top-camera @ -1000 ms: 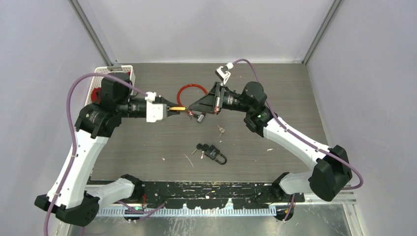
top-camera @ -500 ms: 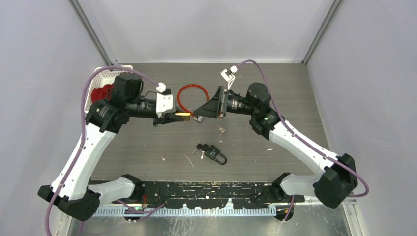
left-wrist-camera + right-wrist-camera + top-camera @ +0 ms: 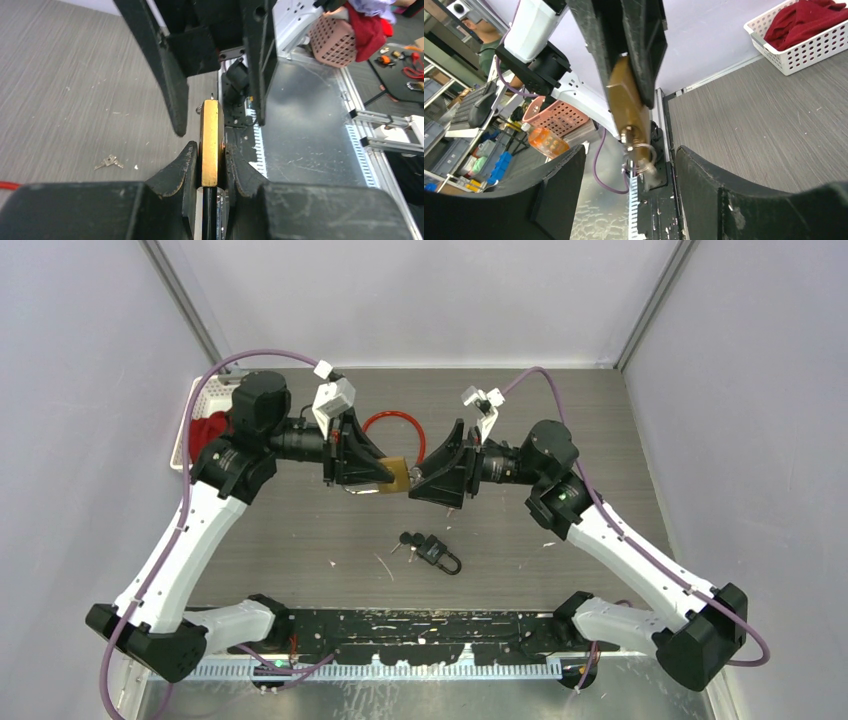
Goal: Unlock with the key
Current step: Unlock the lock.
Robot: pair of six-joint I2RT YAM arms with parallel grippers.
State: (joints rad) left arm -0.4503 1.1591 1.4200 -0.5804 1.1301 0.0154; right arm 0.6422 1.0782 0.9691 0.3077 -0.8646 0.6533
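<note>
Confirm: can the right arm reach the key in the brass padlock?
Probably yes. The right fingers, open, flank the key, which sticks out of the brass padlock with nothing between; the left fingers hold that padlock.

Wears white moulded shells along the long links of the left arm (image 3: 168,550) and the right arm (image 3: 628,558), joined by rounded black joint housings. Bends at the near corners in blocky black joints (image 3: 140,645). Carries a mauve braided cable (image 3: 262,352) over each arm, plugged through a small white connector block (image 3: 333,395) near the wrist. Shows a tiny green light (image 3: 563,496) on the right arm's black elbow housing. Finishes in matt black wedge-shaped fingers (image 3: 180,167), broad at the root, tapered to blunt tips, scuffed grey along the edges
</note>
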